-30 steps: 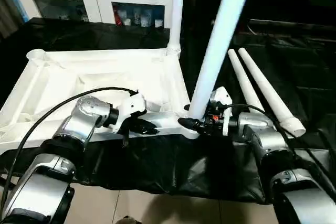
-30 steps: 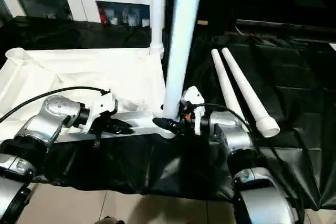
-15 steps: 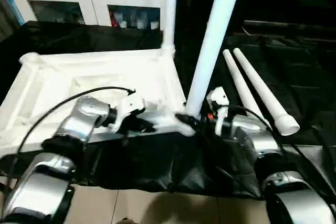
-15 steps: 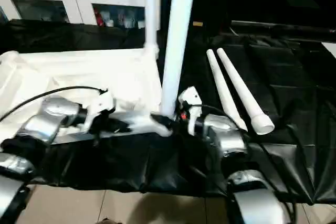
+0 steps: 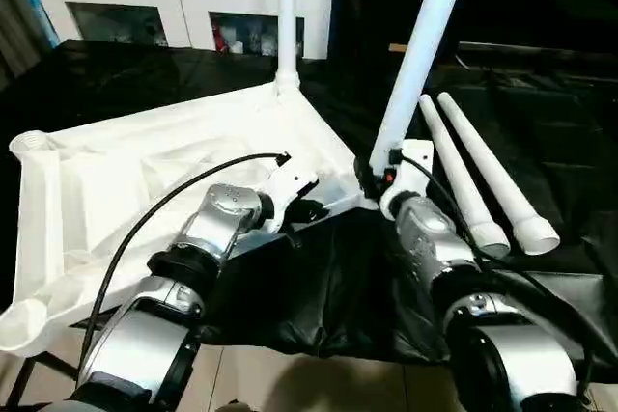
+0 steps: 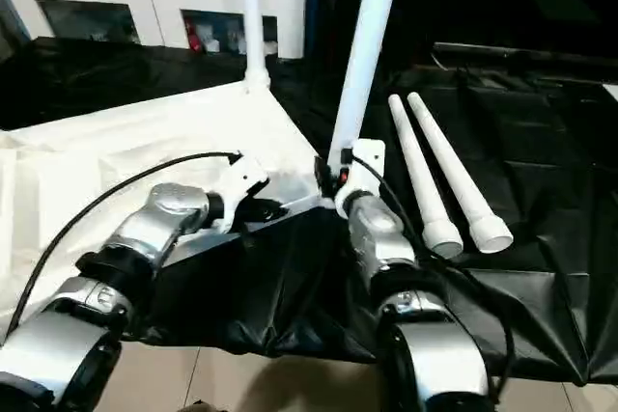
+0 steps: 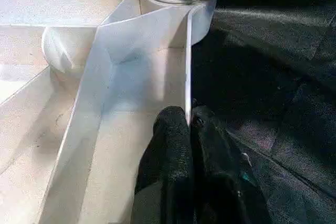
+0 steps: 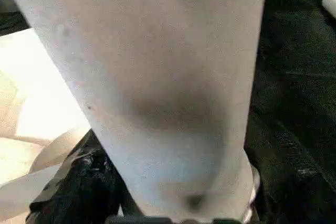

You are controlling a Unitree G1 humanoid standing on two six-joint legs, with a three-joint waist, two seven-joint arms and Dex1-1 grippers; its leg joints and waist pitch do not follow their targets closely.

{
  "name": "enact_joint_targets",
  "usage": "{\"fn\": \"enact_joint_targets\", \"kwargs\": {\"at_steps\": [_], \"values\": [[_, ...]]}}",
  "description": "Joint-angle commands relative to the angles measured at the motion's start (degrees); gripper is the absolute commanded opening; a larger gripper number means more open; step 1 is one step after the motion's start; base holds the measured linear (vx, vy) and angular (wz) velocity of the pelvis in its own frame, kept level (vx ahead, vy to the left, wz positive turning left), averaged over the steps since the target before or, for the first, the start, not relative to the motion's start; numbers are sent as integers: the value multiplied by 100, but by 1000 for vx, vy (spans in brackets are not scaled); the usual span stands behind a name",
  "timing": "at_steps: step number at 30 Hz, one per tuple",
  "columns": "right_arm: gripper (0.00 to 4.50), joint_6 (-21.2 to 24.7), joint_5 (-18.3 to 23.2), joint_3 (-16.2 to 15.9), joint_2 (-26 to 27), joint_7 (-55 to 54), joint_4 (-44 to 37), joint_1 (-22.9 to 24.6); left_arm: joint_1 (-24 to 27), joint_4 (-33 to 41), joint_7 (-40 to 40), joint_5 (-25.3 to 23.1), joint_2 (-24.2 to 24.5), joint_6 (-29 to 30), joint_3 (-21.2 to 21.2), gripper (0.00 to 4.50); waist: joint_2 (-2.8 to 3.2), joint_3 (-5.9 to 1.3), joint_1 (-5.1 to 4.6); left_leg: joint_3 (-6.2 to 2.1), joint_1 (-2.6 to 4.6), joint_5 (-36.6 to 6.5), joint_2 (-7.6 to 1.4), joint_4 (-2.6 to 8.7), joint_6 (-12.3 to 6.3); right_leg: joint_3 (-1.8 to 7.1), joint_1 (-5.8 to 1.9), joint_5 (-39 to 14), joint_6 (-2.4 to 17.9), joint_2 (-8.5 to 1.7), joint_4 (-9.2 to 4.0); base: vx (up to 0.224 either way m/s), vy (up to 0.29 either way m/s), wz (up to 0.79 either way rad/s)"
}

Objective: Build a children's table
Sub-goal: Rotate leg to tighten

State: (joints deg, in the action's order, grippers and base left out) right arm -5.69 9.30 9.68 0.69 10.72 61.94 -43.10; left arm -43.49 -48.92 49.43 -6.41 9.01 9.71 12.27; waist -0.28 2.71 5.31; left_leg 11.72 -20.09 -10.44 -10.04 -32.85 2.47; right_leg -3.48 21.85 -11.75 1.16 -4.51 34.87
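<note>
The white tabletop [image 5: 116, 180] lies underside up, slanted across the black-covered surface. One white leg [image 5: 287, 16] stands upright in its far corner socket. A second leg [image 5: 417, 50] rises from the near right corner, leaning a little to the right. My right gripper [image 5: 370, 173] is shut on the base of that second leg, which looms close in the right wrist view [image 8: 157, 77]. My left gripper [image 5: 311, 207] is shut on the tabletop's thin edge rim [image 7: 187, 77], close to the same corner. Two loose legs [image 5: 462, 176] [image 5: 494, 173] lie side by side to the right.
A white cabinet with glass doors [image 5: 183, 7] stands behind the work. A black cloth [image 5: 541, 94] covers the surface and hangs over its front edge. Pale floor tiles [image 5: 290, 383] show below. An empty corner socket [image 5: 29, 144] sits at the tabletop's left.
The tabletop has swung round, its near right corner moving away from me. Both grippers went with it, and the held leg now leans right.
</note>
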Motion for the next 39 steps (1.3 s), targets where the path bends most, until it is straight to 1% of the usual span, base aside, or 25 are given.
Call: {"fn": "enact_joint_targets", "kwargs": {"at_steps": [1,2,3,5,6,8,10,11,12,13,15,16,17,18,19,20,21,22,24,25,30,32,33,35,39], "values": [[269,292,82,-117,492,114,485,94,-71,117,-116,22,-277,-65,196,0,71,-260,-17,-225,81,-1988,-367,481,124,311,-108,-1692,1120,-502,-539,0,0,0],[269,233,27,-148,498,109,497,78,-47,136,-83,17,-260,-85,201,0,72,-256,-24,-230,89,-2087,-369,487,147,311,-98,-1808,1088,-500,-550,0,0,0],[304,110,-18,-171,499,174,488,59,17,192,-16,22,-200,-130,199,0,81,-257,-23,-238,91,-2143,-374,490,169,314,-92,-1889,1065,-514,-557,0,0,0],[304,20,8,-135,495,243,475,37,59,221,38,37,-150,-188,190,0,73,-261,-34,-242,84,-2143,-374,495,169,316,-91,-1889,1047,-512,-559,0,0,0],[339,-19,28,-101,495,271,479,20,78,232,63,41,-130,-216,180,0,75,-260,-41,-236,82,-2123,-378,496,163,319,-87,-1807,1064,-506,-553,0,0,0],[341,-145,62,-50,449,399,428,-18,157,309,277,115,-37,-363,132,0,76,-259,-40,-233,70,-2060,-375,497,123,323,-99,-1716,1091,-513,-547,0,0,0],[379,-266,66,-38,359,584,334,-32,233,394,529,190,96,-498,97,0,56,-267,-49,-221,51,-1920,-377,490,71,322,-117,-1567,1139,-507,-527,0,0,0],[379,-304,51,-59,310,685,289,-27,256,419,641,216,156,-538,94,0,45,-278,-44,-223,38,-1828,-374,481,43,322,-134,-1476,1152,-515,-512,0,0,0],[386,-323,50,-75,277,778,251,-18,268,427,703,221,200,-554,97,0,59,-291,-55,-220,2,-1605,-373,473,-26,325,-164,-1221,1206,-518,-478,0,0,0],[390,-380,29,-135,185,1032,160,11,301,445,869,228,319,-625,112,0,67,-306,-48,-207,13,-1486,-373,456,-56,322,-159,-1035,1241,-510,-462,0,0,0],[398,-414,-1,-219,85,1321,56,56,337,464,1051,239,434,-711,131,0,63,-352,-31,-180,-10,-1035,-356,394,-247,307,-199,-271,1408,-495,-373,0,0,0],[409,-415,-52,-359,-56,1739,-80,124,382,501,1293,291,559,-785,133,0,31,-403,-7,-155,-36,-364,-352,312,-518,286,-204,812,1583,-455,-229,0,0,0],[419,-367,-114,-529,-209,2200,-231,205,419,543,1532,358,671,-823,124,0,22,-405,9,-143,-62,-215,-336,285,-638,265,-217,1067,1611,-427,-198,0,0,0],[425,-356,-134,-564,-245,2315,-259,221,426,552,1587,374,696,-829,118,0,40,-387,24,-123,-84,-120,-341,263,-823,248,-191,1289,1668,-431,-184,0,0,0],[431,-354,-138,-571,-252,2338,-265,224,428,554,1598,377,700,-830,117,0,47,-386,24,-123,-79,-176,-353,262,-857,244,-188,1240,1684,-442,-189,0,0,0],[441,-330,-361,-867,-521,2861,-419,337,465,588,1847,388,849,-892,144,0,34,-386,25,-129,-74,-267,-369,267,-862,232,-197,1065,1692,-451,-200,0,0,0],[441,-309,-408,-978,-654,3174,-526,402,483,599,1966,389,924,-921,155,0,38,-383,32,-134,-77,-323,-368,266,-850,222,-200,940,1681,-448,-205,0,0,0],[441,-302,-419,-1008,-692,3265,-558,421,488,602,1999,389,945,-929,159,0,40,-365,35,-133,-69,-496,-387,281,-766,232,-198,558,1659,-462,-240,0,0,0],[441,-213,-407,-1146,-917,3937,-795,534,512,602,2221,410,1077,-991,175,0,41,-353,38,-132,-65,-637,-388,294,-696,238,-203,299,1637,-453,-267,0,0,0],[441,-102,-379,-1319,-1152,4577,-1036,626,537,604,2487,463,1202,-1039,195,0,48,-349,41,-140,-66,-699,-394,300,-655,242,-200,206,1627,-455,-270,0,0,0],[441,48,-360,-1550,-1415,5247,-1272,685,564,619,2864,523,1364,-1077,260,0,44,-339,64,-140,-46,-827,-407,302,-550,255,-176,-43,1639,-469,-290,0,0,0],[441,239,-301,-1572,-1480,5457,-1344,662,568,630,3040,539,1427,-1061,280,0,33,-336,72,-147,-51,-825,-409,306,-515,257,-182,-160,1628,-476,-290,0,0,0],[417,309,-298,-1592,-1510,5562,-1367,652,569,636,3110,550,1449,-1062,282,0,10,-339,74,-145,-46,-819,-409,306,-491,256,-182,-210,1615,-475,-293,0,0,0],[405,338,-303,-1605,-1525,5618,-1377,648,568,638,3142,550,1463,-1055,284,0,27,-346,85,-145,-46,-746,-410,298,-475,257,-177,-145,1637,-479,-278,0,0,0],[369,474,-323,-1728,-1608,5896,-1506,692,549,578,3245,520,1540,-1106,316,0,-10,-363,91,-141,-57,-565,-393,272,-566,248,-190,151,1661,-470,-240,0,0,0]]}}
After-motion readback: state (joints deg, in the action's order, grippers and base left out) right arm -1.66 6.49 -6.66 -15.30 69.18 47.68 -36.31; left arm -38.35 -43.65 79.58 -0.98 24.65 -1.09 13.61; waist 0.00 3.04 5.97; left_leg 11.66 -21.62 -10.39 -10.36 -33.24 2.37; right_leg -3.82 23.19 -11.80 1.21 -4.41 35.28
